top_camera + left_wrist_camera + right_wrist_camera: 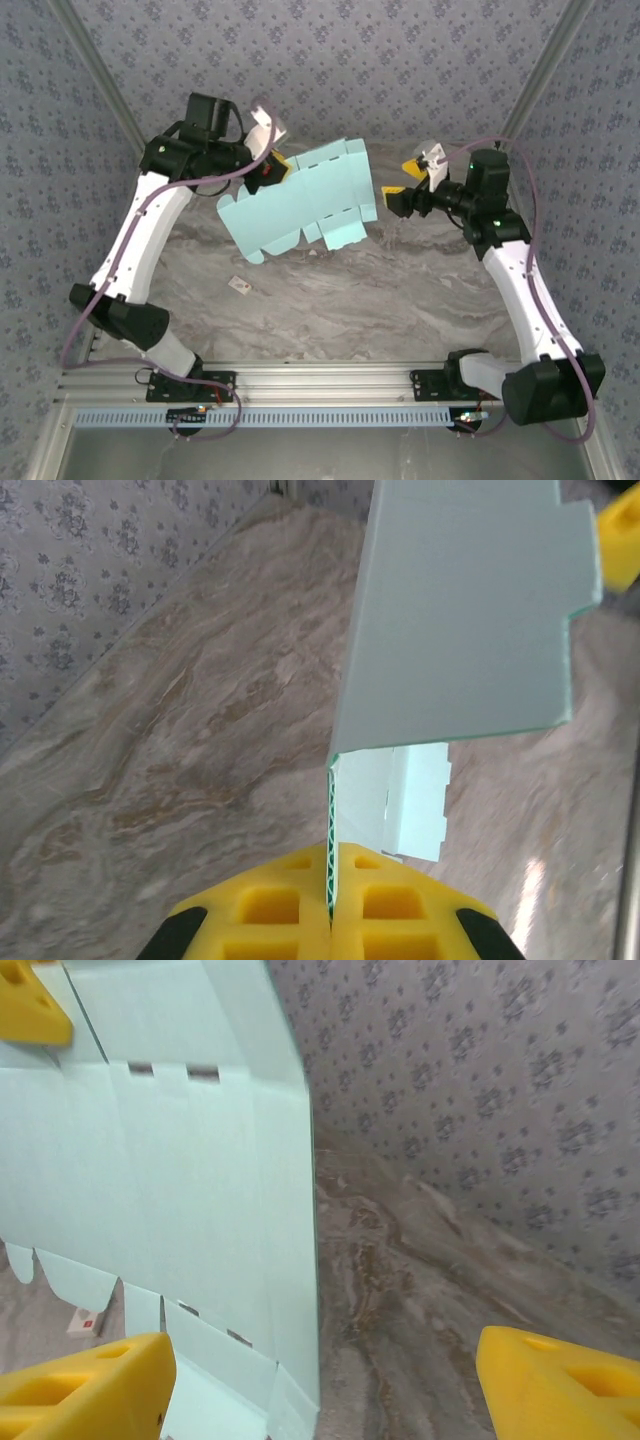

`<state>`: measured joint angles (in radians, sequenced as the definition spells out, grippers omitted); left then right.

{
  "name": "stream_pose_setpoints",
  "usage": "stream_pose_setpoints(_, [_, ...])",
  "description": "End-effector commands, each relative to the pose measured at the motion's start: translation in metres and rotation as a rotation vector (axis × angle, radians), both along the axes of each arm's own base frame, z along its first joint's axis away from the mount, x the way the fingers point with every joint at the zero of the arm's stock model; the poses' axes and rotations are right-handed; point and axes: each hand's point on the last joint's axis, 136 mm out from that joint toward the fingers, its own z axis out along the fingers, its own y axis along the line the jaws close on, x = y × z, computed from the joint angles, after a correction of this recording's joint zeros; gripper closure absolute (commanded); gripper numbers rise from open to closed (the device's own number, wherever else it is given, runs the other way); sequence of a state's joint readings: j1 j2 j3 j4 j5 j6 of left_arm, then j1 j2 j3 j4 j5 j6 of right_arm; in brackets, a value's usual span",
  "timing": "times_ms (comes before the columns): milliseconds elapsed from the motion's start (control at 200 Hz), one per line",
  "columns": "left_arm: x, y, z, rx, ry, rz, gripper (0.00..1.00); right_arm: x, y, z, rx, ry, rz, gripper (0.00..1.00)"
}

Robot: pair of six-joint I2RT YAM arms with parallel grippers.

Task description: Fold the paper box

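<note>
The paper box is a pale blue die-cut sheet with flaps and tabs, held tilted above the marble table. My left gripper is at its upper edge, shut on the card. In the left wrist view the yellow fingers press together on the card's thin edge, and the paper box rises ahead of them. My right gripper is open just off the sheet's right edge. In the right wrist view the paper box lies left of the middle, and the right gripper has its fingers wide apart, gripping nothing.
A tiny white tag lies on the marble table in front of the sheet, and the same tag peeks out below the sheet's edge. Patterned walls close in the back and both sides. A metal rail runs along the near edge.
</note>
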<state>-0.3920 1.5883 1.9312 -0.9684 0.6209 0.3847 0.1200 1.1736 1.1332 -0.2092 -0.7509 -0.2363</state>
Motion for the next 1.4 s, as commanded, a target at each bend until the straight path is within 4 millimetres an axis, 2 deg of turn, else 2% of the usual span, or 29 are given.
stream_pose_setpoints(0, [-0.011, -0.006, 0.027, -0.194, 0.064, -0.027, 1.0, -0.003, 0.017, 0.015, 0.085, -0.052, 0.134, 0.21])
stream_pose_setpoints(150, [-0.018, -0.003, 0.025, -0.244, 0.085, -0.034, 1.0, -0.007, 0.039, 0.012, 0.114, -0.051, 0.229, 0.25])
stream_pose_setpoints(315, [-0.027, -0.005, 0.024, -0.281, 0.102, -0.069, 1.0, -0.001, 0.047, 0.008, 0.119, -0.036, 0.261, 0.36])
stream_pose_setpoints(525, [-0.029, -0.003, 0.02, -0.287, 0.107, -0.07, 1.0, 0.0, 0.051, 0.006, 0.129, -0.02, 0.296, 0.6])
stream_pose_setpoints(740, [-0.027, -0.003, 0.017, -0.282, 0.111, -0.064, 1.0, -0.003, 0.044, 0.011, 0.138, -0.029, 0.281, 0.54])
stream_pose_setpoints(924, [-0.027, -0.002, 0.017, -0.28, 0.108, -0.061, 1.0, -0.008, 0.039, 0.02, 0.156, -0.038, 0.287, 0.56])
stream_pose_setpoints(1394, [-0.025, -0.003, 0.017, -0.295, 0.102, -0.061, 1.0, -0.004, 0.045, 0.016, 0.145, -0.013, 0.277, 0.86])
